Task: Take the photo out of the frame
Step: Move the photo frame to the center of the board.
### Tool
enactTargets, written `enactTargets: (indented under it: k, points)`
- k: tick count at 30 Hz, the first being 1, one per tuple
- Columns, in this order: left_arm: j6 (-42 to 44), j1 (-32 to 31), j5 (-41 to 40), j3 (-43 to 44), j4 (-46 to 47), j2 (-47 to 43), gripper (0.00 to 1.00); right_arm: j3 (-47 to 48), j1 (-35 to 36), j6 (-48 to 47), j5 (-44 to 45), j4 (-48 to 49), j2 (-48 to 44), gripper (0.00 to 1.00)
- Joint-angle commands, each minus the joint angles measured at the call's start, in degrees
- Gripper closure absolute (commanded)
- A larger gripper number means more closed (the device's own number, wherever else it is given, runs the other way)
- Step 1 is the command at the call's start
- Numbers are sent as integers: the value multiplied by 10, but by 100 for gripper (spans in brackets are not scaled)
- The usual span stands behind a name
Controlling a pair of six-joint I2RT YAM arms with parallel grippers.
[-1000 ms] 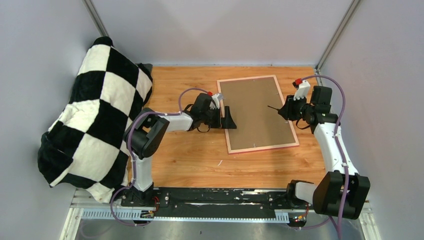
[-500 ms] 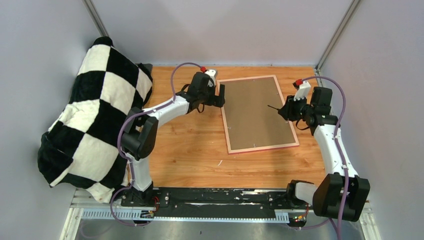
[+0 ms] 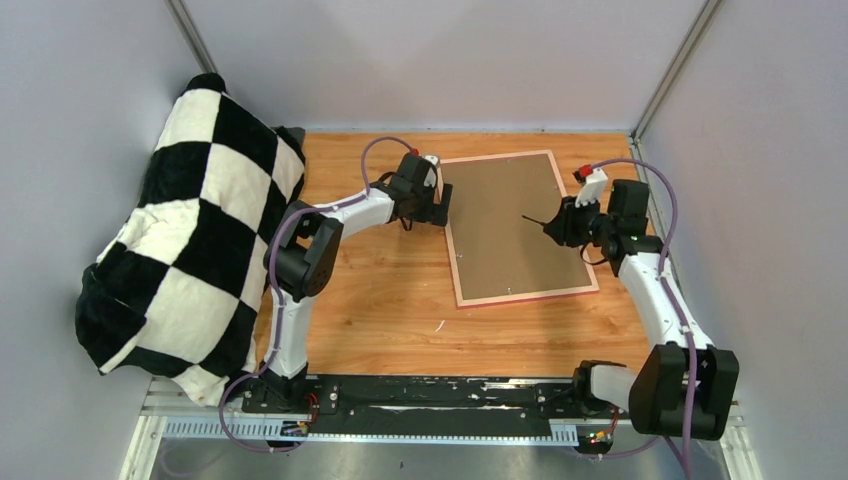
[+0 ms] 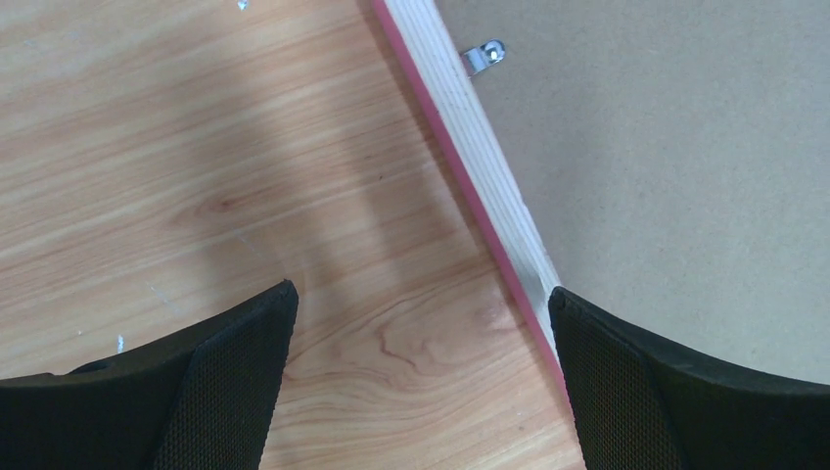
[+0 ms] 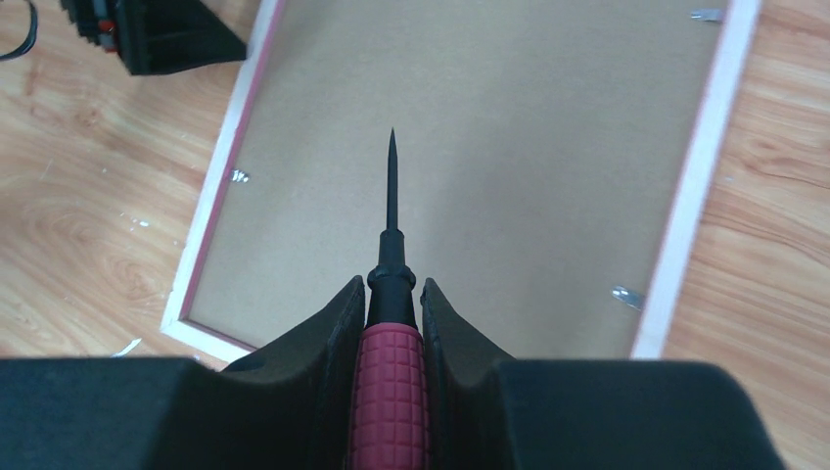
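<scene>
Showing right-wrist only: red handle [image 5: 390,401] in jaws

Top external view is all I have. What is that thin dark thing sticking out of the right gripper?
Observer: A tool with a dark red gridded handle and black pointed shaft, clamped in the right gripper, aimed over the backing board.
Operator: Is the left gripper on the frame?
Observer: The left gripper is open, straddling the frame edge, one finger over the table, one over the board.
Operator: Any fasteners there?
Observer: A small metal tab sits on the board beside that edge.
</scene>
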Motion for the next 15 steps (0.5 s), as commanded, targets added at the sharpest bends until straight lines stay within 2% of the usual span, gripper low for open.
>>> enactTargets:
  k: [1,4,9,15]
  points:
    - [-14,-3,18,15,-8,9,0,-16,44,15,-14,36,15,100]
    - [-22,-3,46,7,10,-1,0,-13,77,11,-7,35,36,100]
    - [-38,-3,79,-5,27,-21,0,-9,87,5,-3,29,57,100]
    - [-43,-3,67,49,-14,33,0,-14,107,-2,-15,34,67,100]
